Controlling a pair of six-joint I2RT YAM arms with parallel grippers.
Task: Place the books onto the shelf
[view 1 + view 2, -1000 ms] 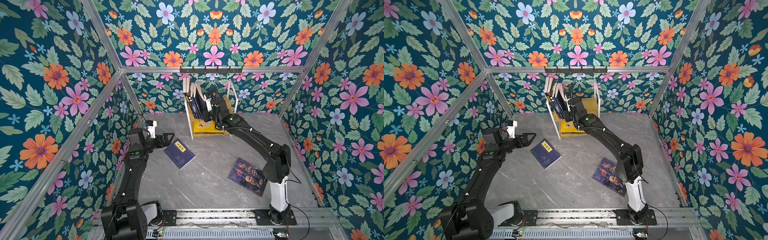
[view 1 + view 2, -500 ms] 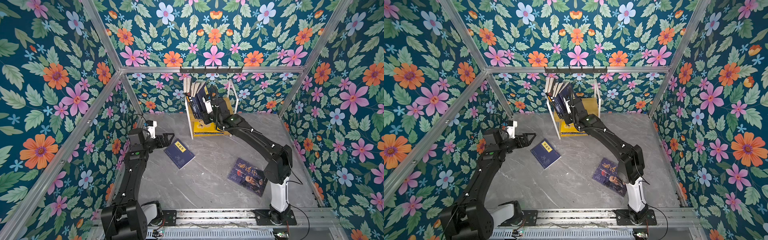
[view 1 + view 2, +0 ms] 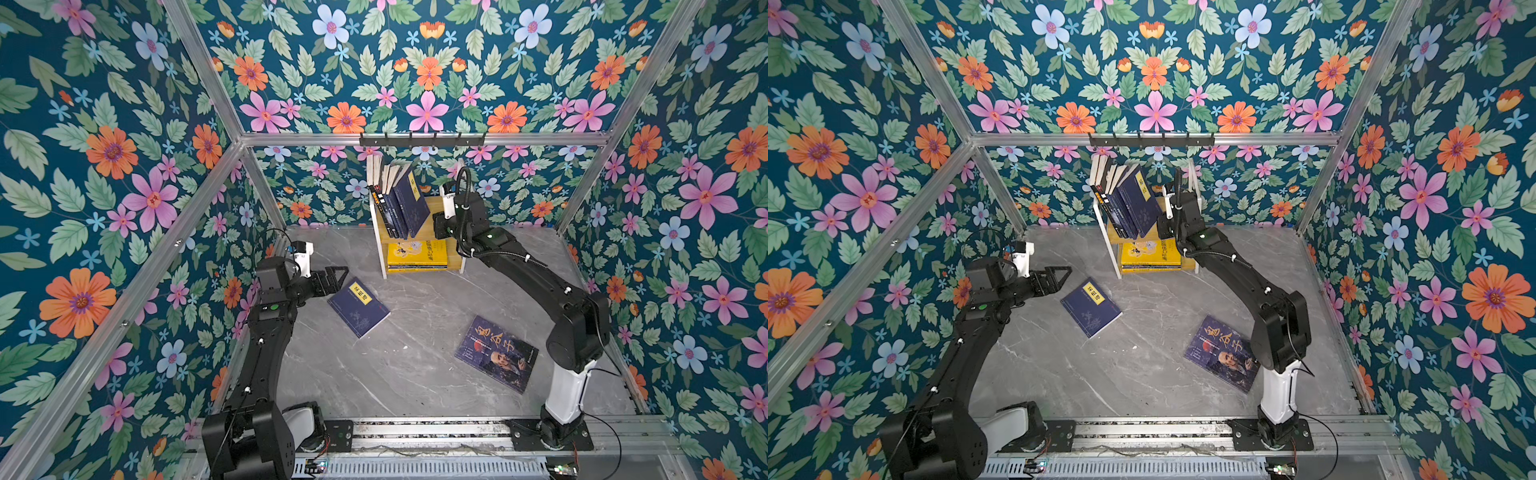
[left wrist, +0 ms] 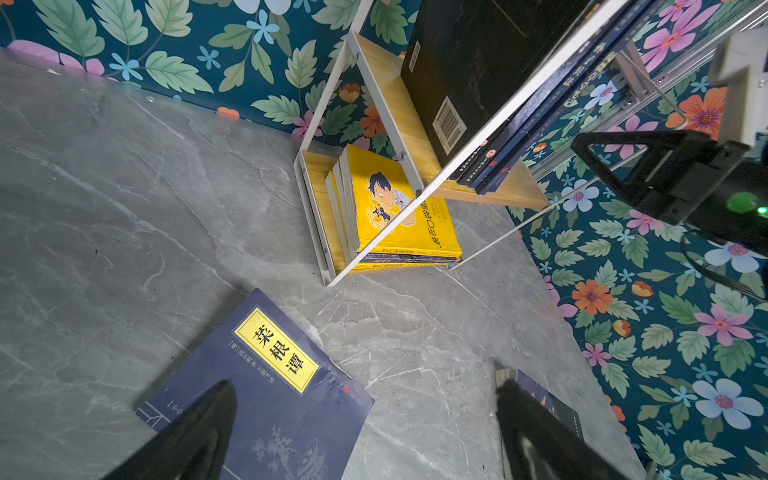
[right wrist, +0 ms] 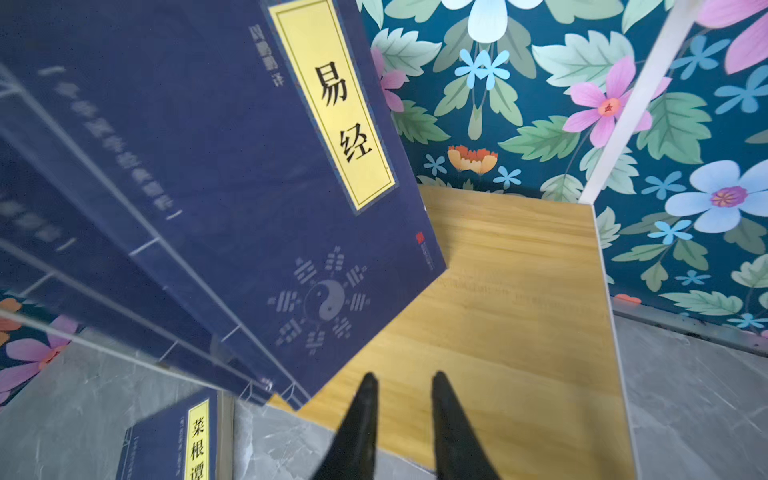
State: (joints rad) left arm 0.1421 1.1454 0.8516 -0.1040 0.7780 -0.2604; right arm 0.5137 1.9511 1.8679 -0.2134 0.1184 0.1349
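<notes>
Several books [image 3: 401,201] stand leaning on the upper board of the shelf [image 5: 519,291], at 12 o'clock on the table in both top views; the front one is navy with a yellow label. A yellow book [image 3: 417,253] lies flat on the lower board. Two books lie flat on the table: a navy book [image 3: 358,306] toward 9 o'clock and a purple book [image 3: 496,353] at 4 o'clock. The right gripper [image 5: 401,384] is slightly open and empty, just beside the leaning row. The left gripper [image 4: 365,388] is fully open and empty above the navy book. A nudge from the right gripper could likely slide the row's bases and drop it. The flat navy book may skid under the fingers rather than lift.
</notes>
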